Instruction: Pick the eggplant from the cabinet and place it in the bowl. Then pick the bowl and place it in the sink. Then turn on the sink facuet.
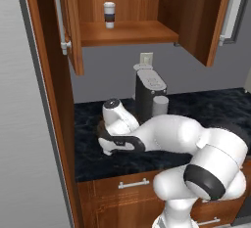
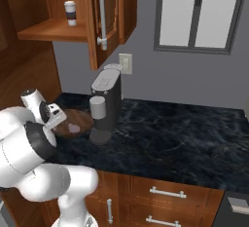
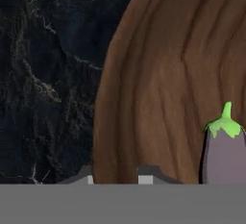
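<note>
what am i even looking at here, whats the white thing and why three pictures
The white thing is a robot arm on a base that can drive, in a computer-rendered kitchen. Two pictures come from cameras on the base, behind the arm to its left and right, so they show the same scene from two sides. The third looks out from the hand itself.

Up on the wall is an open cabinet with a cup on its shelf. On the dark counter stand a coffee machine and a wooden bowl, with an eggplant lying in it.

The gripper is down at the bowl, a tip on either side of its rim. Whether it has clamped yet I cannot tell.
</note>
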Motion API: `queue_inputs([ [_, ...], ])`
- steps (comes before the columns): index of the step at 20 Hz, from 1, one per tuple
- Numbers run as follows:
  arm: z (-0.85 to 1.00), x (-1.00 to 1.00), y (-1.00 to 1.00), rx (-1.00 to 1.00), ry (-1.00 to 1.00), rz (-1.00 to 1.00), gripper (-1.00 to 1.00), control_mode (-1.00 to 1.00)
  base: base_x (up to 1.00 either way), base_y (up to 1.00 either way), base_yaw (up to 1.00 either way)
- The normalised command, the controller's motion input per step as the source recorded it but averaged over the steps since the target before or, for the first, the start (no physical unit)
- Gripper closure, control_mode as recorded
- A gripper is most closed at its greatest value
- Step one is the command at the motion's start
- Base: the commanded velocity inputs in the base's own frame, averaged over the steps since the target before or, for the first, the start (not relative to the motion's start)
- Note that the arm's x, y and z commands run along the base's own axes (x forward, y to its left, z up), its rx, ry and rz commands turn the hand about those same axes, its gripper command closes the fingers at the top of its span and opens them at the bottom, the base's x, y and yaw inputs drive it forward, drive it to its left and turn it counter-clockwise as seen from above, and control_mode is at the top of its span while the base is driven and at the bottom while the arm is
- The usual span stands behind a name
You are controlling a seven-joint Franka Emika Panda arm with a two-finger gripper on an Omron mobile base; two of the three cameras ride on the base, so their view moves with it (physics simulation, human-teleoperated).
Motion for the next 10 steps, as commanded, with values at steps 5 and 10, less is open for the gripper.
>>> queue_inputs([
  [5, 0.96, -0.66, -0.15, -0.04, -0.09, 0.14, 1.00, -1.00, 0.00, 0.00, 0.00],
  [10, 1.00, -0.91, -0.11, -0.02, -0.14, 0.20, 1.00, -1.00, 0.00, 0.00, 0.00],
])
